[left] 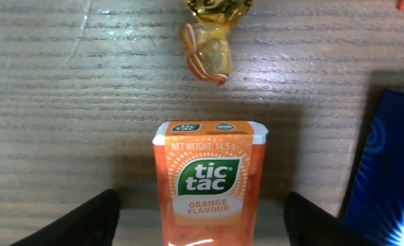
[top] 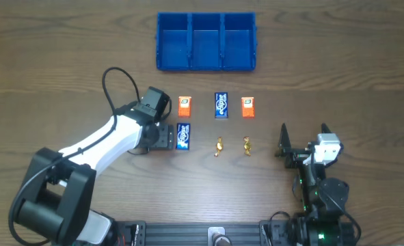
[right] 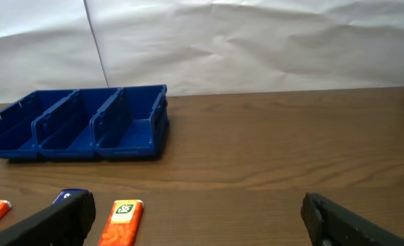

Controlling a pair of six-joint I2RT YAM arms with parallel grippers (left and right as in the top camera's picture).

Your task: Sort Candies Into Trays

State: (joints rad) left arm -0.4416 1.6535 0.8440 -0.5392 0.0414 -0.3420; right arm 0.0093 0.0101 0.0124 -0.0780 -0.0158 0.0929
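Two orange boxes (top: 184, 106), two blue boxes (top: 221, 105) and two gold twist-wrapped sweets (top: 219, 145) lie on the wooden table (top: 65, 41) seen from above, nearer than a blue three-bin plastic tray (top: 206, 42). Left wrist view: left gripper (left: 202, 208) closing, flanking one orange box (left: 208, 174) with a green oval label. Right wrist view: right gripper (right: 195, 212) spread, empty.

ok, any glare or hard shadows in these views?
Left wrist view: sheen on the table by the gold candy, shadow around the orange box. Top view: even light, soft shadow under the left arm. Right wrist view: faint shadow under the tray.
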